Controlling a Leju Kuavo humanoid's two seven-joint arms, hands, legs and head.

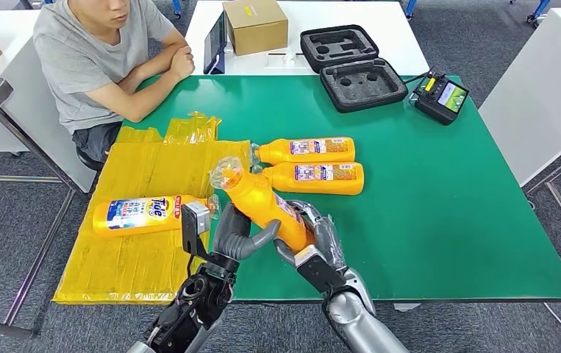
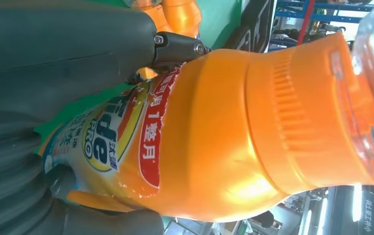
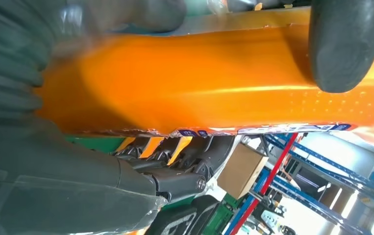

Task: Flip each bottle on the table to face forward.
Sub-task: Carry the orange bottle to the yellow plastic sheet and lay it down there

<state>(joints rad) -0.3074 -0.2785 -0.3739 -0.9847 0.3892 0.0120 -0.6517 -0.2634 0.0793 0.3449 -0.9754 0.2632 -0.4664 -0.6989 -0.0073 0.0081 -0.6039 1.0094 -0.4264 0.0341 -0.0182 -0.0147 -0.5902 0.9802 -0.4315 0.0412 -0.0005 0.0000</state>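
Note:
Both hands hold one orange bottle (image 1: 261, 202) above the table's front edge, tilted, its clear cap (image 1: 227, 173) pointing up and away. My right hand (image 1: 314, 237) grips the lower body from the right. My left hand (image 1: 239, 235) clasps it from the left. In the left wrist view the bottle (image 2: 214, 137) shows its Tide label between my left hand's fingers (image 2: 52, 49). In the right wrist view a plain orange side (image 3: 185, 78) lies under the thumb (image 3: 346, 44). Two more orange bottles (image 1: 306, 150) (image 1: 323, 178) lie on the green table (image 1: 446, 220). Another bottle (image 1: 141, 213), Tide label up, lies on the yellow sheet (image 1: 137, 272).
A person (image 1: 93, 51) sits at the table's far left corner with arms resting on it. At the back stand a cardboard box (image 1: 255, 26), an open black foam case (image 1: 351, 66) and a remote controller (image 1: 440, 97). The yellow sheet covers the left part.

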